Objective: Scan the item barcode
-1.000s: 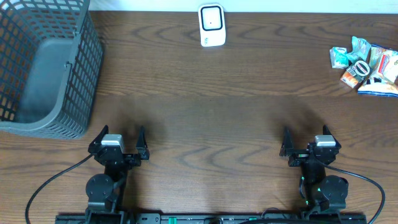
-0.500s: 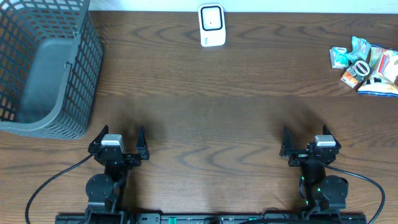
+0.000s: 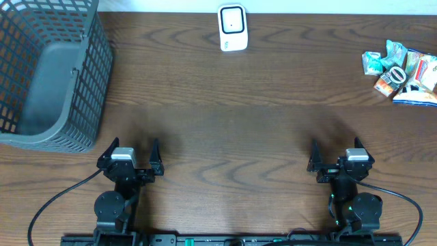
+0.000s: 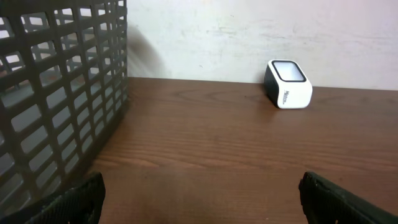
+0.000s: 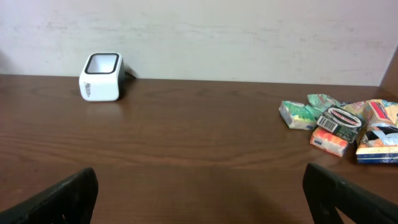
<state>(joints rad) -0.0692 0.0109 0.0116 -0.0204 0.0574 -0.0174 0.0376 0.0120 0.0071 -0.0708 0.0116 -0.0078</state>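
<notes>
A white barcode scanner [image 3: 233,28] stands at the far middle of the table, also visible as the scanner [image 4: 288,83] and the scanner [image 5: 101,76]. A pile of small snack packets [image 3: 402,71] lies at the far right, and the packets [image 5: 343,127] show in the right wrist view. My left gripper [image 3: 131,152] rests open near the front left edge, nothing between its fingers. My right gripper [image 3: 334,153] rests open near the front right, also empty. Both are far from the packets and the scanner. No barcode is readable.
A dark grey mesh basket [image 3: 46,75] stands at the far left, its wall [image 4: 56,112] close to the left gripper's left side. A pale wall runs behind the table. Black cables trail from both arm bases at the front edge.
</notes>
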